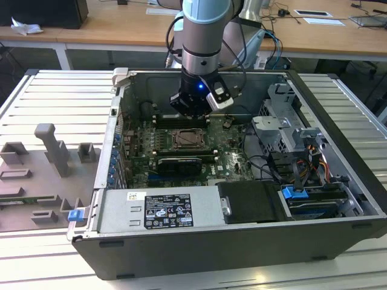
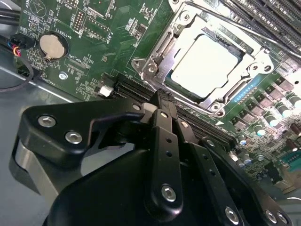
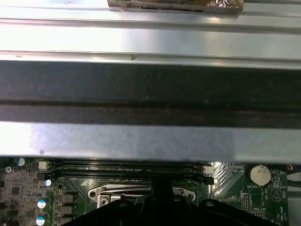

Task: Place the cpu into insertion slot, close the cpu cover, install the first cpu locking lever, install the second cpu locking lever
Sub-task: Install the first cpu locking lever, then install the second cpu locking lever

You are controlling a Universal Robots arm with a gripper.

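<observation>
A: Cpu (image 2: 208, 60)?
B: Seated in the insertion slot (image 2: 155, 63), upper right of second wrist view, cpu cover (image 2: 242, 75) down around it.
A: Gripper (image 2: 160, 101)?
B: Fingers pressed together, holding nothing (tip just beside the socket).

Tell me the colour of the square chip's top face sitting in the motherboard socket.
Pale silvery-beige metal; the small square cpu shows best in the second wrist view.

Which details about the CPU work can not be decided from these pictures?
- Locking levers: in the second wrist view the hand covers the near edge of the cpu cover, so whether they are latched cannot be told.
- The cpu: in the exterior view the insertion slot is too small to check seating.
- In the first wrist view the case wall and the hand hide the socket.
</observation>
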